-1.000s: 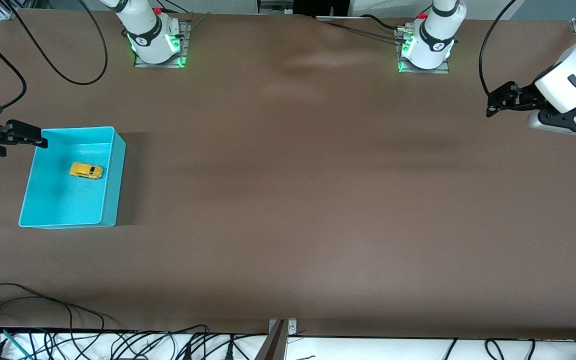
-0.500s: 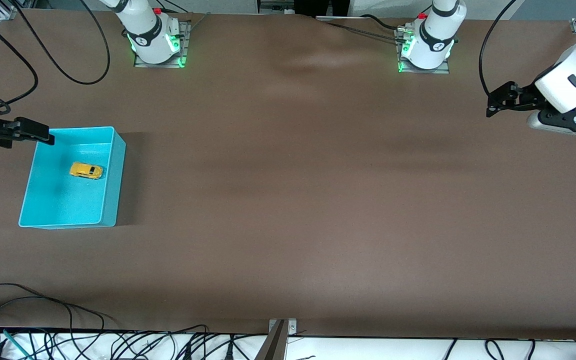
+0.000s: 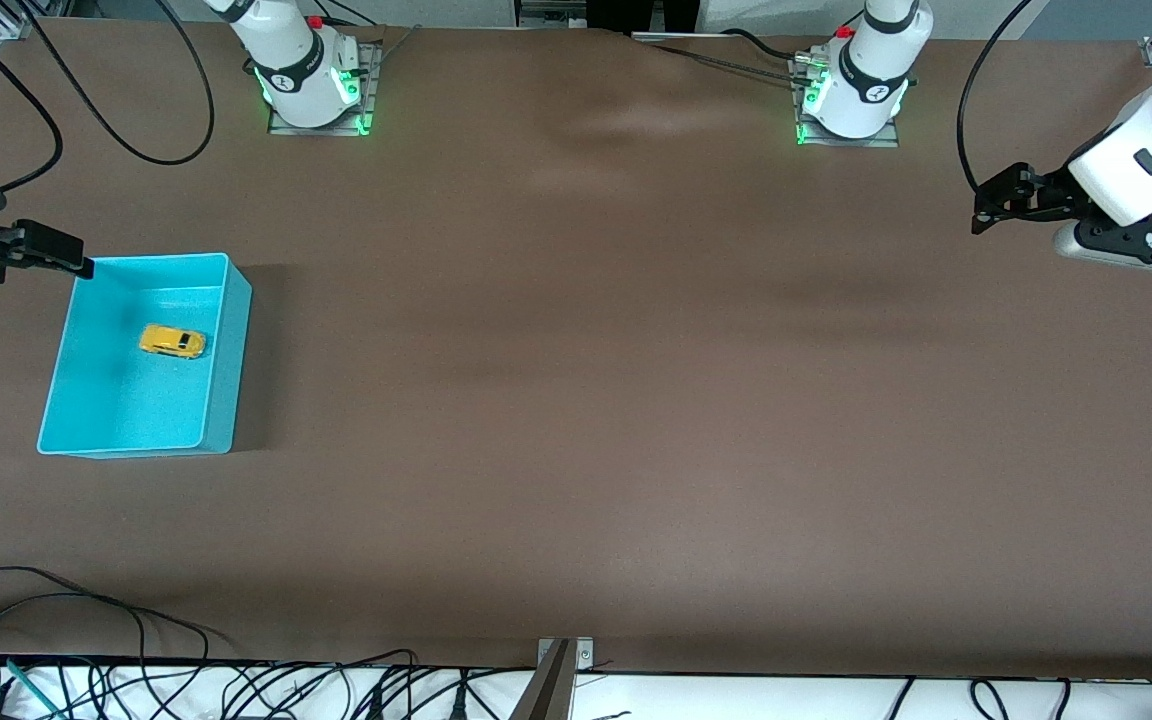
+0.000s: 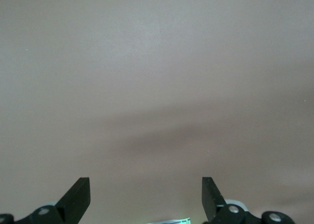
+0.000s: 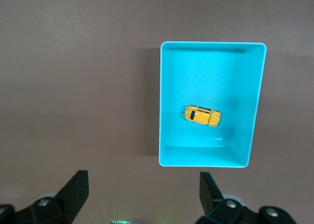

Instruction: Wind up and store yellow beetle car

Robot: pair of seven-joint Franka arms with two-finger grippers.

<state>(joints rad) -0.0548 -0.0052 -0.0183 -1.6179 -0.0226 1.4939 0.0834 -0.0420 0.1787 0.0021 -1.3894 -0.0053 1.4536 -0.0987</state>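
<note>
Yellow beetle car [image 3: 172,342] glossy; turquoise bin [image 3: 226,350] smooth plastic; table [image 3: 636,400] matt brown.

A tiny yellow beetle car with dark windows [image 5: 202,116] lies on the floor of a rectangular turquoise plastic bin [image 5: 167,101] resting on the brown table [image 5: 73,86], with the right gripper's [image 5: 143,189] black fingers [image 5: 76,187] spread wide, empty.
</note>
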